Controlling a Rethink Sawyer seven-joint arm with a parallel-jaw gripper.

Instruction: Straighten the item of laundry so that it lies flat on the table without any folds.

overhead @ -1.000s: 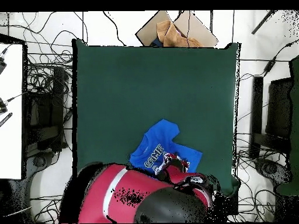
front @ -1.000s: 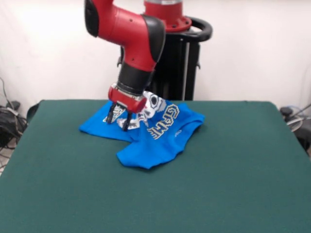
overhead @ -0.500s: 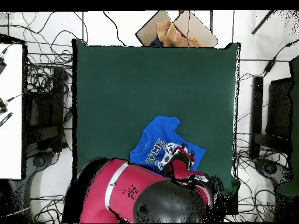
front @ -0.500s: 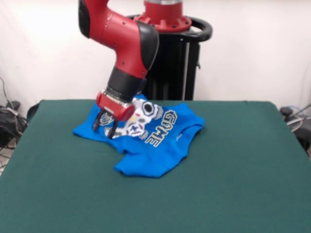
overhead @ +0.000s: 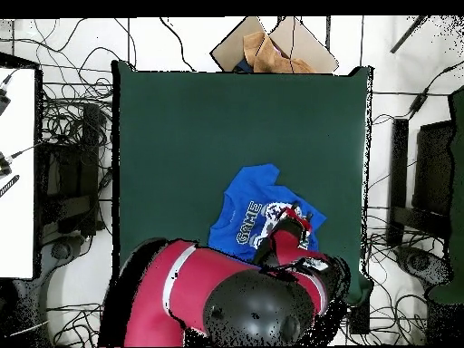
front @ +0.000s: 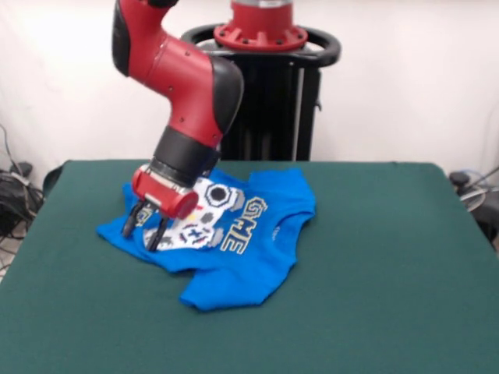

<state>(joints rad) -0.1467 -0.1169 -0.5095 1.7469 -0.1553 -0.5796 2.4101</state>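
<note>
The little blue T-shirt (front: 234, 241) lies on the green table (front: 374, 280) toward the robot's side, print up with the controller picture and "GAME" lettering showing, its lower part bunched and rumpled rather than flat. The red arm's gripper (front: 144, 226) leans down on the shirt's edge beside the print, jaws set wide apart and not pinching the blue fabric there.

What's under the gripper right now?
The gripper sits over the shirt's left edge in the front view, blue cloth and print beneath it, green table all around. It is not pinching cloth.
</note>
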